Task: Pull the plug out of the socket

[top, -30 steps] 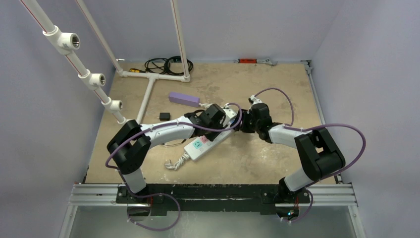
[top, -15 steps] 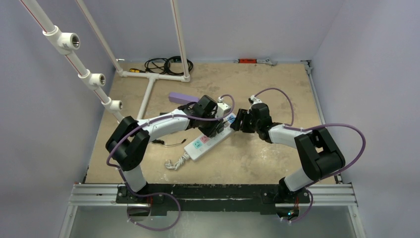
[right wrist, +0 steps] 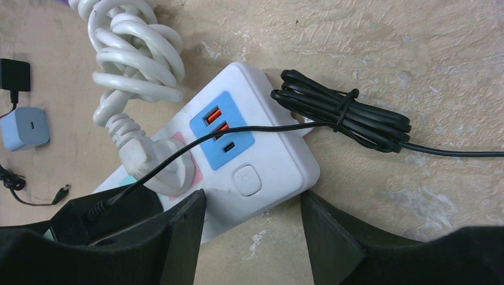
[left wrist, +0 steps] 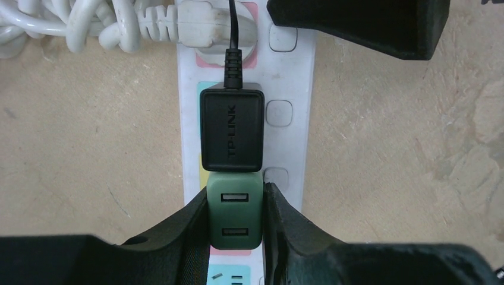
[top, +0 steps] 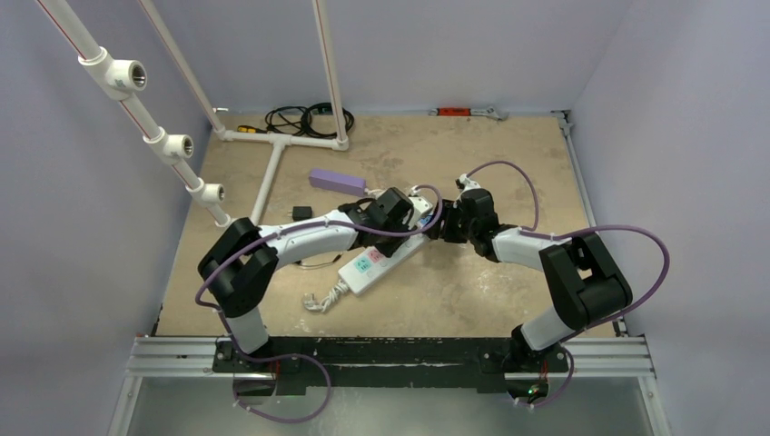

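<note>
The white power strip (top: 380, 260) lies diagonally at the table's middle, also in the left wrist view (left wrist: 287, 142). A green USB plug (left wrist: 235, 221) sits in it, right in front of a black TP-LINK adapter (left wrist: 232, 127). My left gripper (left wrist: 236, 189) is shut on the green plug, one finger against each side; in the top view it (top: 410, 218) is over the strip's far end. My right gripper (right wrist: 251, 196) is open, low at the strip's far end (right wrist: 267, 166), with one finger over the strip and the other on the table beside it.
A bundled white cord (right wrist: 136, 59) and a tied black cord (right wrist: 345, 116) lie by the strip's end. A small blue-grey charger (right wrist: 24, 127) lies loose nearby. A purple box (top: 337, 181), a white pipe frame (top: 272, 163) and coiled black cable (top: 304, 118) are at the back left.
My left gripper is over the strip's far end, as one second ago. The right arm has not moved.
</note>
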`<action>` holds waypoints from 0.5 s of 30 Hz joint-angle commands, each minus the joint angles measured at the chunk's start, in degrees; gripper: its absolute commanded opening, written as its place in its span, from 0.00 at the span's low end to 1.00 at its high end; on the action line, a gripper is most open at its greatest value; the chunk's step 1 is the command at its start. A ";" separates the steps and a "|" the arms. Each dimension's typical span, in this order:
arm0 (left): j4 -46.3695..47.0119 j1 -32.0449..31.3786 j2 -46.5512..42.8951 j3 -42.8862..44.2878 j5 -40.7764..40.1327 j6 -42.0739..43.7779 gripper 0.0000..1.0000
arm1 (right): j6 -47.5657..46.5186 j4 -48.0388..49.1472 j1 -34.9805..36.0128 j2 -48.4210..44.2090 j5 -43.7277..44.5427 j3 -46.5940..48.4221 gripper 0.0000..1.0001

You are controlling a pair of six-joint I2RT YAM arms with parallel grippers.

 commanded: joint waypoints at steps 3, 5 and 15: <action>-0.78 -4.10 3.89 -2.55 -12.06 -1.23 0.00 | -1.03 -1.57 -0.07 1.51 0.98 0.92 0.62; -0.83 -4.23 3.86 -2.47 -12.23 -1.45 0.00 | -1.03 -1.54 -0.07 1.61 0.98 0.98 0.62; -1.93 -3.39 4.31 -1.17 -6.44 -1.13 0.00 | -1.03 -1.54 -0.09 1.86 0.93 0.99 0.62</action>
